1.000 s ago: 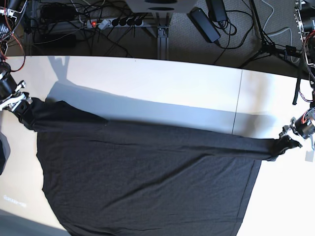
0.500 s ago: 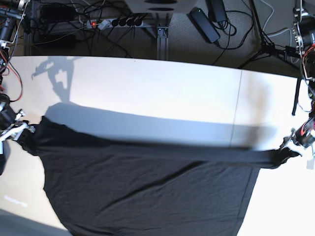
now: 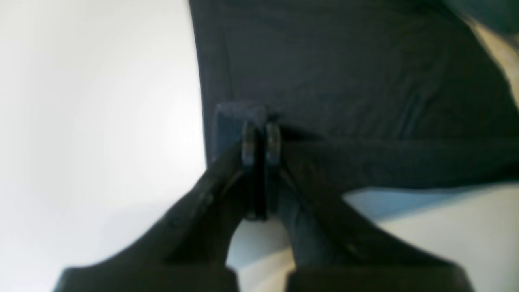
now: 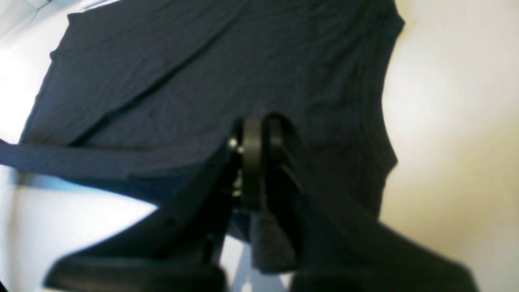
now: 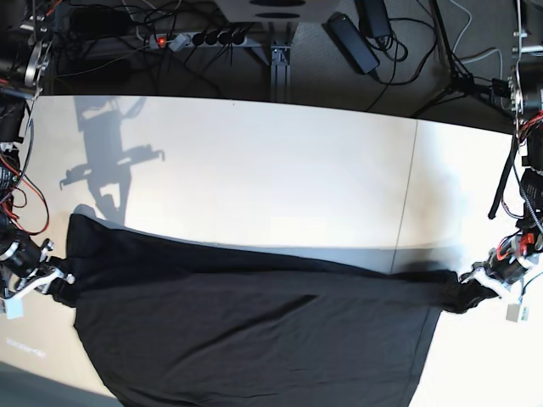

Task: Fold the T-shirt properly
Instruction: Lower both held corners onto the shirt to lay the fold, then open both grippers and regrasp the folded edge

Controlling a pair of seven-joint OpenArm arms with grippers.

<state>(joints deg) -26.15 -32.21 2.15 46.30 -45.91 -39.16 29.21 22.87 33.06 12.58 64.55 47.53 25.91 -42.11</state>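
A robotics lab: a white worktop point(image 5: 280, 170) with a power strip point(image 5: 199, 38), tangled cables point(image 5: 127, 59) and a tripod point(image 5: 462, 80) beyond its far edge.

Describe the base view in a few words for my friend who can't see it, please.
Seen from above, a large black T-shirt lies on a white table, its far edge pulled taut between two robot arms. The right tool grips one end and the left tool the other, both shut on bunched cloth. Beyond the table, cables and a power strip lie on the floor.

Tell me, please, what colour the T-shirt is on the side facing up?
Plain black; no print shows on the T-shirt. The base view shows it best.
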